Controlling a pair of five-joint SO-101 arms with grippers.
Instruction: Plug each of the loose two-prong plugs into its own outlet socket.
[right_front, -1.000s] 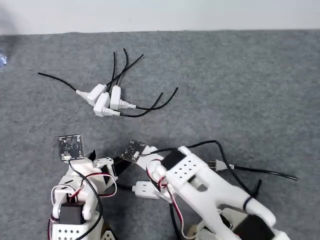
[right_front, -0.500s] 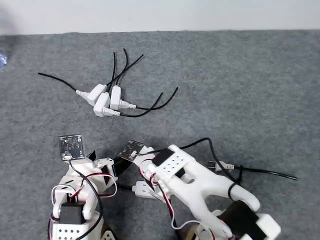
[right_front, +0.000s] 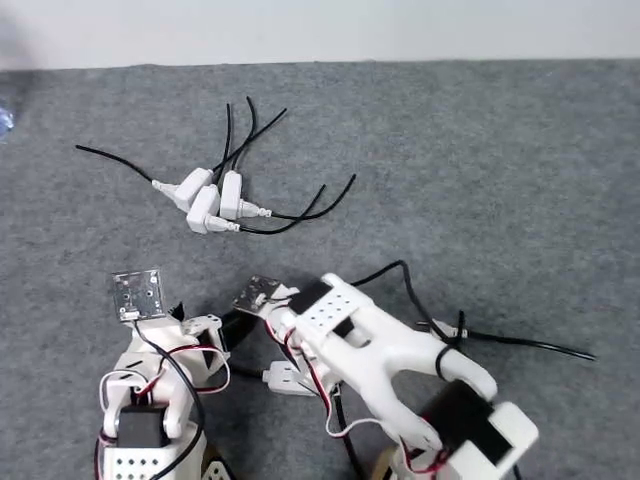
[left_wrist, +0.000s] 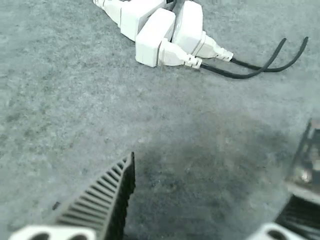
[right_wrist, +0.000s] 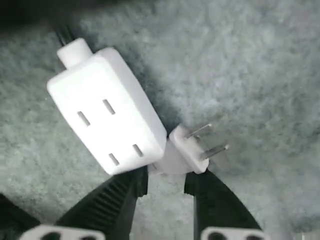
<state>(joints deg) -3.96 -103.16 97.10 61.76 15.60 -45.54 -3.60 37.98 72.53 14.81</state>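
A white outlet socket (right_wrist: 107, 132) lies on the grey carpet, slots facing up. My right gripper (right_wrist: 166, 182) is partly open at a white two-prong plug (right_wrist: 192, 147) that rests against the socket's corner, prongs pointing away from it. From above, this socket (right_front: 283, 378) peeks out from under the right arm (right_front: 345, 330). Another loose plug (right_front: 438, 329) on a black cord lies to the right of that arm. My left gripper (left_wrist: 200, 220) hangs open over bare carpet, nothing between its fingers (left_wrist: 102, 200).
Farther back on the left, three white sockets (right_front: 208, 198) lie bunched together with plugs and black cords (right_front: 300, 215) attached; they also appear as a cluster (left_wrist: 165, 27) ahead of the left gripper. Grey carpet (right_front: 500, 180) stretches open to the back right.
The right arm has swung leftward over the near socket, dragging its looped black cord along. The left arm and the far cluster have stayed put.
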